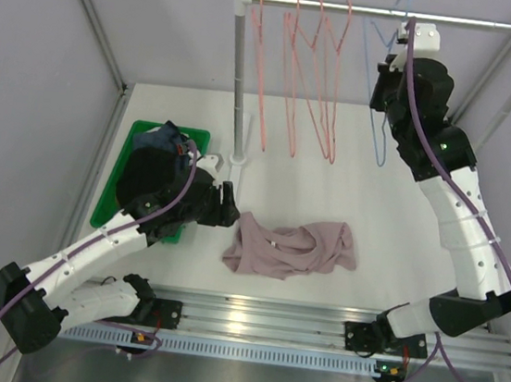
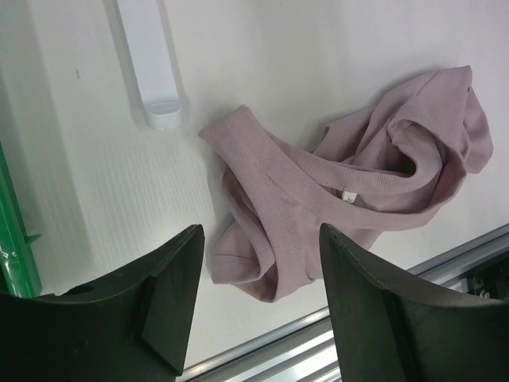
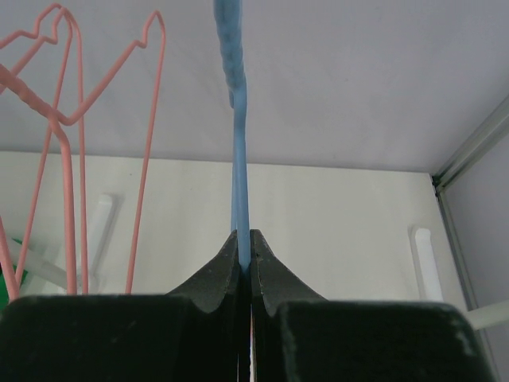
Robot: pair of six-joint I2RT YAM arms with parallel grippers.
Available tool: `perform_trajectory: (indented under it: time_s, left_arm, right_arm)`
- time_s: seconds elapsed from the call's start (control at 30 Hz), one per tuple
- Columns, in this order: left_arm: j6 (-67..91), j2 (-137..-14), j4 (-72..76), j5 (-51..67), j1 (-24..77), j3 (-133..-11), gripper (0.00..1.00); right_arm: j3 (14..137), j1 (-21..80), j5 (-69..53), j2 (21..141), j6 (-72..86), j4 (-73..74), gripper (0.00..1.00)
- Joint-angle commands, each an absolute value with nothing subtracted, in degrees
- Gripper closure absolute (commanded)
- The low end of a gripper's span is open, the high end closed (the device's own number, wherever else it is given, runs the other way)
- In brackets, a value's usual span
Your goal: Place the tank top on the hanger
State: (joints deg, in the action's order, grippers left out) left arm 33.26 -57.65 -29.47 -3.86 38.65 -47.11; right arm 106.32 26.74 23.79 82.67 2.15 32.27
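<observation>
the tank top (image 1: pixel 291 247) lies crumpled on the table (image 1: pixel 331 186), at 3 o'clock from the left gripper (image 2: pixel 261 239), whose fingers stand apart. the right gripper (image 3: pixel 245 255) is clamped on the blue hanger (image 3: pixel 238 159), up at 1 o'clock on the rail (image 1: pixel 481 25).

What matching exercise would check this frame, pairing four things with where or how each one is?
Things:
1. tank top
2. blue hanger
3. left hand
4. green bin

States:
A. pinched in the shut right hand
B. open, just above the pink fabric
C. crumpled on the white table
D. holds dark clothes at the left side

Pairs: 1-C, 2-A, 3-B, 4-D
</observation>
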Motion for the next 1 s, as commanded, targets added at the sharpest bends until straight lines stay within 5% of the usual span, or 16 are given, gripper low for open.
perform_trajectory:
  time_s: [0.0, 0.47, 0.73, 0.97]
  left_arm:
    - [32.43, -57.66, -25.93, -3.52, 38.41, -46.58, 0.35]
    - [33.13, -58.97, -23.56, -1.67, 38.41, -44.83, 0.34]
    - [39.97, -61.95, -20.66, -1.84, 38.67, -41.84, 0.37]
    - [48.14, -67.14, -19.51, -13.16, 40.52, -43.77, 0.42]
  right_arm:
    - [109.78, 25.93, 23.2, 81.3, 1.32, 27.6, 1.0]
    - [101.61, 25.84, 22.42, 71.57, 5.53, 31.45, 1.0]
    - [76.14, 25.93, 9.44, 53.72, 17.74, 38.49, 1.0]
    - [55.57, 26.98, -1.67, 38.96, 26.44, 39.99, 1.0]
